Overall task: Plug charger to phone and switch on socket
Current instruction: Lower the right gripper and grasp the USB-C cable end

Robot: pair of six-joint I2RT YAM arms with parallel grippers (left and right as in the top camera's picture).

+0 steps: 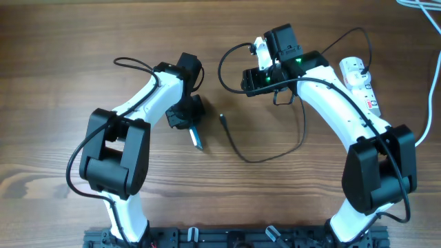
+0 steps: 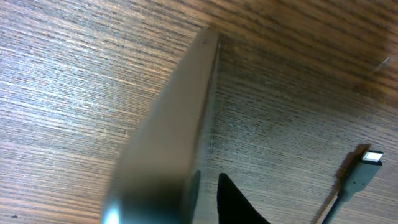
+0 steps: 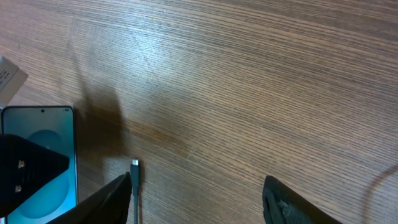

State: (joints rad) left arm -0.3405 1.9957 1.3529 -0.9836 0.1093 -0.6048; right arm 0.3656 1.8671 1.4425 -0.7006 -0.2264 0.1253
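Note:
The phone [image 1: 197, 138] stands tilted on its long edge on the wood table, under my left gripper [image 1: 189, 125]. In the left wrist view the phone [image 2: 180, 124] fills the middle, blurred and edge-on. One black finger [image 2: 237, 205] shows beside it, with a thin strip of table between them. The charger's metal-tipped connector [image 1: 222, 118] lies loose just right of the phone, also visible as a connector [image 2: 368, 163]. My right gripper [image 3: 199, 208] hovers open and empty, the connector [image 3: 134, 165] near its left finger and the cyan phone screen [image 3: 46, 146] further left. The socket [image 1: 358, 79] lies at the far right.
The charger's thin black cable [image 1: 258, 158] curves across the table between the arms. A thick white cord [image 1: 420, 10] runs along the top right corner and right edge. A white object [image 3: 9, 78] pokes in at the left of the right wrist view.

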